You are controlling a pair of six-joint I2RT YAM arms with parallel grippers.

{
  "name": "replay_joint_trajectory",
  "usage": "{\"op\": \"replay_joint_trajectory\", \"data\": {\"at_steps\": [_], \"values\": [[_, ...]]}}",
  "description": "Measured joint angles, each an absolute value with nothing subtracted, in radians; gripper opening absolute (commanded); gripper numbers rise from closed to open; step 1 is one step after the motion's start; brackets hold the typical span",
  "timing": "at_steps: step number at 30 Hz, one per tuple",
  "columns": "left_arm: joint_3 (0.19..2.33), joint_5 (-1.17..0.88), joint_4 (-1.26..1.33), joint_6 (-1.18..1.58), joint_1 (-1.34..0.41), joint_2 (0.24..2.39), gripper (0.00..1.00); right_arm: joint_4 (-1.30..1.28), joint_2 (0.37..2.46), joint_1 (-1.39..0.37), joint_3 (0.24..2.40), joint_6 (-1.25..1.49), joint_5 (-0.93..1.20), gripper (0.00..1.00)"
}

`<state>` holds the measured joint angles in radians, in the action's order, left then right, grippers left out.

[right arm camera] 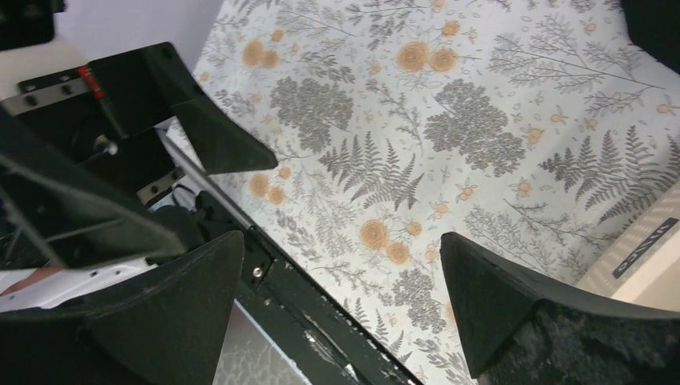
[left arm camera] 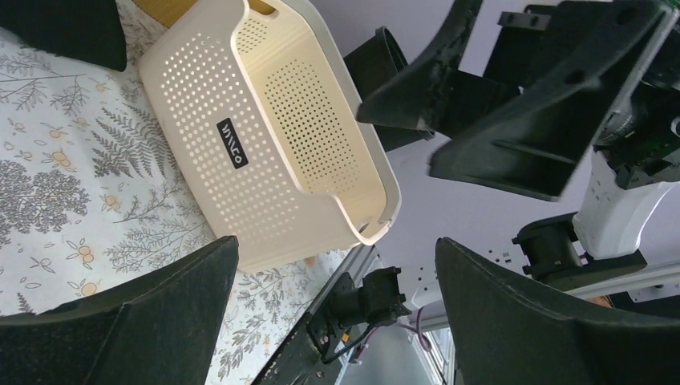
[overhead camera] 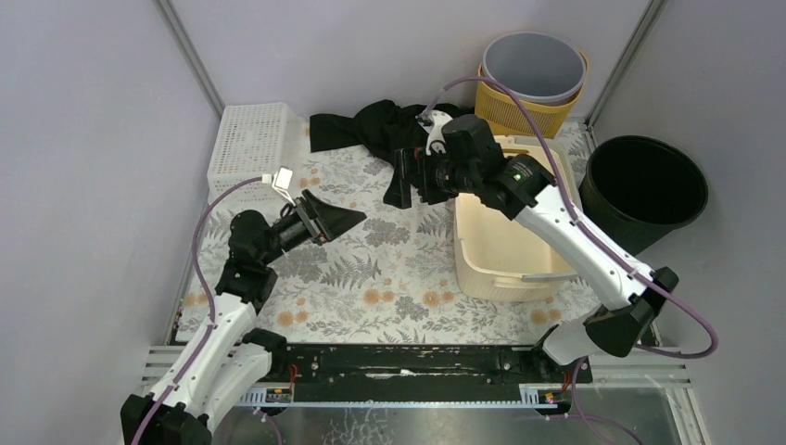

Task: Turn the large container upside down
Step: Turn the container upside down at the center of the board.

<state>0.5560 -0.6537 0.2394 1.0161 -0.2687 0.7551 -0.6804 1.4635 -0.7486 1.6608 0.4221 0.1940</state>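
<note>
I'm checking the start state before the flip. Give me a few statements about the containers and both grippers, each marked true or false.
1. The large cream container stands with its opening up. True.
2. The left gripper is shut on the container's rim. False: it is open above the floral tablecloth, apart from the container.
3. The right gripper is open and holds nothing. True.
4. The grey bucket lies on the tablecloth. False: it sits inside the yellow basket.
</note>
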Motion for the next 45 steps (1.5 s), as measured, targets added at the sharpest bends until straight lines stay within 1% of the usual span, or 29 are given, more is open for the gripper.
{"op": "replay_joint_trajectory", "data": {"at_steps": [5, 11, 15, 20, 24, 25, 27, 40, 42, 44, 45], "values": [[0.556, -0.662, 0.269, 1.023, -0.279, 0.803, 1.00, -0.710, 1.515, -0.749, 1.678, 0.402, 0.116, 0.99], [0.556, -0.648, 0.273, 1.017, -0.294, 0.847, 1.00, -0.801, 1.518, -0.744, 1.699, 0.377, -0.095, 1.00], [0.566, -0.610, 0.228, 0.977, -0.298, 0.887, 1.00, -0.864, 1.518, -0.699, 1.716, 0.379, -0.184, 0.95], [0.635, -0.528, 0.094, 0.902, -0.299, 0.918, 1.00, -0.908, 1.549, -0.616, 1.716, 0.382, -0.203, 0.89], [0.680, -0.483, 0.038, 0.861, -0.300, 0.932, 1.00, -0.942, 1.607, -0.608, 1.725, 0.379, -0.215, 0.85], [0.684, -0.477, 0.029, 0.857, -0.300, 0.933, 1.00, -0.949, 1.621, -0.608, 1.725, 0.377, -0.216, 0.82], [0.684, -0.469, 0.019, 0.854, -0.300, 0.936, 1.00, -0.962, 1.647, -0.608, 1.725, 0.373, -0.217, 0.80], [0.684, -0.456, -0.031, 0.843, -0.300, 0.925, 1.00, -0.987, 1.774, -0.608, 1.697, 0.352, -0.215, 0.77], [0.684, -0.453, -0.036, 0.842, -0.300, 0.923, 1.00, -0.986, 1.784, -0.608, 1.673, 0.351, -0.215, 0.73], [0.684, -0.452, -0.041, 0.842, -0.300, 0.923, 1.00, -0.986, 1.789, -0.607, 1.652, 0.351, -0.211, 0.64], [0.684, -0.452, -0.041, 0.842, -0.300, 0.923, 1.00, -0.983, 1.792, -0.607, 1.641, 0.350, -0.207, 0.62]]}}
